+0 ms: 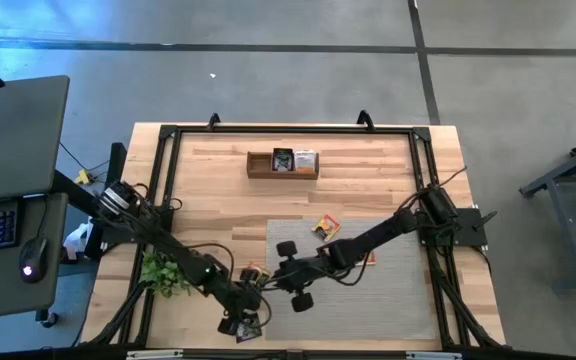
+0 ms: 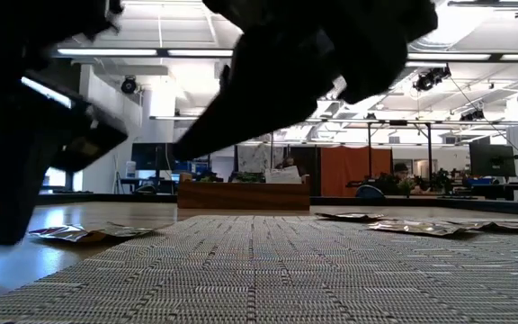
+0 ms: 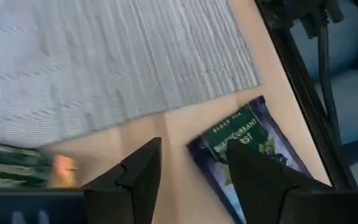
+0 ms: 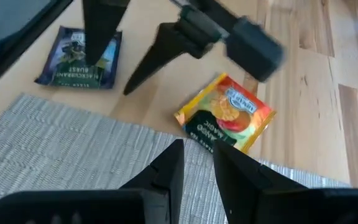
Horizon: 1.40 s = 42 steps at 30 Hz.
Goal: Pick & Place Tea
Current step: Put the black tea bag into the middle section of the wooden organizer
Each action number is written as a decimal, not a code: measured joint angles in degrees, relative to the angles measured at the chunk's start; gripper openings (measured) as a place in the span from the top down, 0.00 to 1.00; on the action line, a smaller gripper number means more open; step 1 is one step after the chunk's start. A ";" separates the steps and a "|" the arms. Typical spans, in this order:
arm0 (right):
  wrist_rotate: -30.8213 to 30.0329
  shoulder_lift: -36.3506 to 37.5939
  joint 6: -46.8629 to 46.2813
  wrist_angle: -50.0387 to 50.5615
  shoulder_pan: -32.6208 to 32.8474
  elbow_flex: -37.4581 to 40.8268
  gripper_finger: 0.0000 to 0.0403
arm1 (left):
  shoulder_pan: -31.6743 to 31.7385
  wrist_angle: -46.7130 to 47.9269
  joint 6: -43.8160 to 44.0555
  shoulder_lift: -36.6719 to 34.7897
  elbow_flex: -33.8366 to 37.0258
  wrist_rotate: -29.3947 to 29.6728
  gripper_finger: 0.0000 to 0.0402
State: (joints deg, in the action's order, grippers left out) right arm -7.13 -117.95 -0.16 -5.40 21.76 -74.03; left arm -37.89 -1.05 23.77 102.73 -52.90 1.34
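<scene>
A dark blue tea sachet (image 3: pixel 253 146) lies flat on the wood by the grey mat's near left corner (image 3: pixel 241 87). My left gripper (image 3: pixel 194 149) stands open over it, one finger above the sachet's edge and the other above bare wood; it also shows in the high view (image 1: pixel 240 318). An orange-yellow tea sachet (image 4: pixel 225 118) lies flat at the mat's left edge, one end on the mat. My right gripper (image 4: pixel 199 149) hovers just short of it, its fingers a little apart with nothing between them; in the high view it is near the mat's left edge (image 1: pixel 273 280). My left gripper comes slanting down from the table's left. One finger (image 3: pixel 253 180) stands over the dark sachet's edge (image 3: pixel 219 146). I cannot tell whether it touches the sachet.
A wooden box (image 1: pixel 283 163) holding sachets stands at the far centre. More sachets (image 1: pixel 326 227) lie on the grey mat (image 1: pixel 388 290). A green plant (image 1: pixel 165 272) sits at the near left, beside my left arm. Black frame rails run along the table's edges.
</scene>
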 joint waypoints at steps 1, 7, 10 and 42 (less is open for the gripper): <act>-0.03 0.00 0.01 -1.03 0.00 0.83 0.79 | 0.00 -0.01 0.34 0.70 -0.02 -0.31 0.55; 0.13 -0.02 -1.25 -6.26 0.02 4.81 0.79 | -0.37 -2.12 1.45 3.58 -0.09 0.20 0.55; 0.08 -0.02 -1.09 -6.22 -0.35 5.59 0.79 | -0.48 -3.08 1.76 4.30 -0.18 2.37 0.55; 0.16 -0.02 3.95 -6.48 -0.87 5.57 0.79 | -0.61 15.88 10.97 5.82 -10.02 14.15 0.99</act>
State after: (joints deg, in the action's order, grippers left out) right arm -6.97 -117.97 3.78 -11.88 20.88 -68.47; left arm -38.50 14.82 34.74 108.55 -62.92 15.49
